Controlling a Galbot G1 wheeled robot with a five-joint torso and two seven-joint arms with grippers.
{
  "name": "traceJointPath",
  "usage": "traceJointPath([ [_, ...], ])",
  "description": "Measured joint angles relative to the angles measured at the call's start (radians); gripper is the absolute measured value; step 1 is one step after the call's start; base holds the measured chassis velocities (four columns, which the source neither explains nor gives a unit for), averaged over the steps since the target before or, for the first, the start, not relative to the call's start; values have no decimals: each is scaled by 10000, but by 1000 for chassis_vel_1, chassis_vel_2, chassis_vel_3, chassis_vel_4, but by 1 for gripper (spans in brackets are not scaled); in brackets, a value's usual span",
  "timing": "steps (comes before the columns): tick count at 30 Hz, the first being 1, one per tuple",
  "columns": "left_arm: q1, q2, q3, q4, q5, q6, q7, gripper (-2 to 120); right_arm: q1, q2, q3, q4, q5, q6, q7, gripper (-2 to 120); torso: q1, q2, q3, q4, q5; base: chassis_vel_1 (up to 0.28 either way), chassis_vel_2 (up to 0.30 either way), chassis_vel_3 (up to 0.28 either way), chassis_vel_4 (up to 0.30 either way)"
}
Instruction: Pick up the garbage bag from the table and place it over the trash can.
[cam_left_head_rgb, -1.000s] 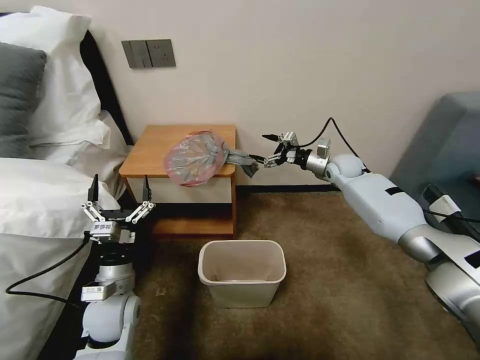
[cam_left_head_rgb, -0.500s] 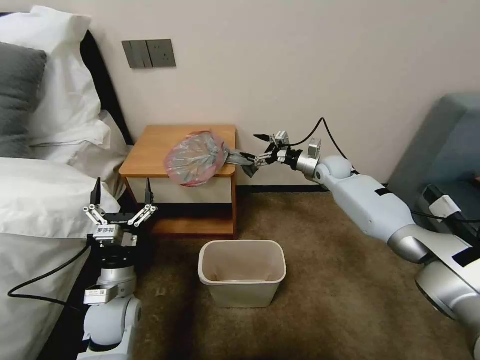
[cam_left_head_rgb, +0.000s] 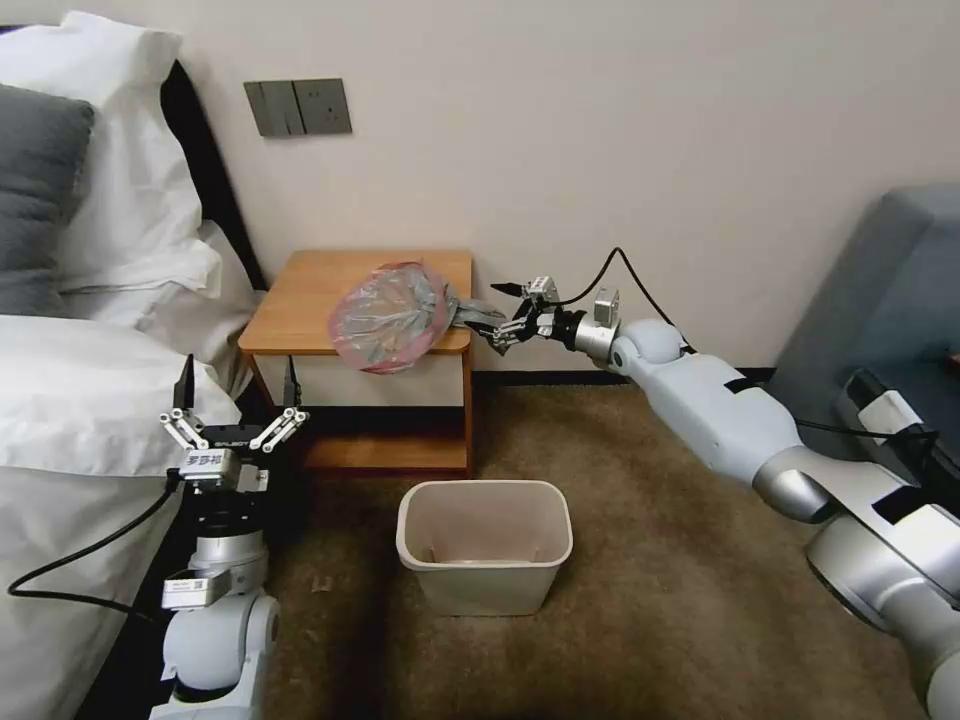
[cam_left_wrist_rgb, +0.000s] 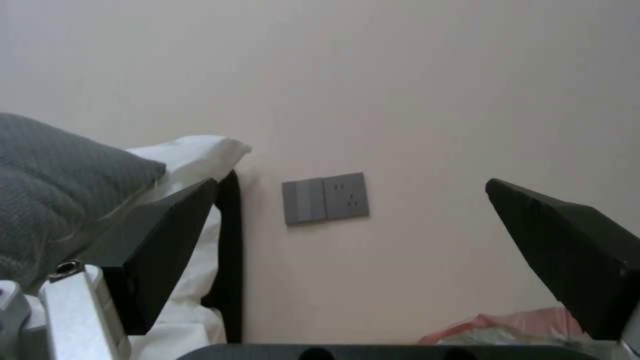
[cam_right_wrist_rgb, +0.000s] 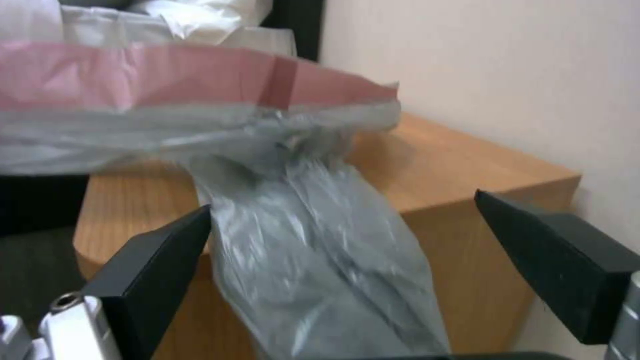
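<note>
A: Where are we on this one?
B: Early. The garbage bag (cam_left_head_rgb: 390, 317) lies on the table (cam_left_head_rgb: 300, 305), its grey tail hanging off the edge. Our right gripper (cam_left_head_rgb: 508, 314) straddles that tail with fingers spread, nothing grasped.
A: Left side?
B: Left gripper (cam_left_head_rgb: 236, 385) spread wide, parked by the bed.
A: So grasp, lift and fitting over the trash can (cam_left_head_rgb: 484, 545) are left.
B: We'd say so.

Beside the desk (cam_left_head_rgb: 300, 300), bed (cam_left_head_rgb: 80, 400) crowds one flank; wall (cam_left_head_rgb: 600, 150) blocks behind; carpet (cam_left_head_rgb: 650, 560) on the other flank lies open.
</note>
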Motion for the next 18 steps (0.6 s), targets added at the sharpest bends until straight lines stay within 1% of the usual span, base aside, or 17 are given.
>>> traceJointPath([
  [3,-29,-8,-5,31,-13,-16,-3,100,3,-2,-1,-177,-30,19,-72,100,1,0,0,0,0,0,0,0,0],
  [18,-62,-12,-11,65,-19,-35,-13,100,-78,-42,-89,-233,-35,21,-193,100,1,0,0,-1,1,0,0,0,0],
])
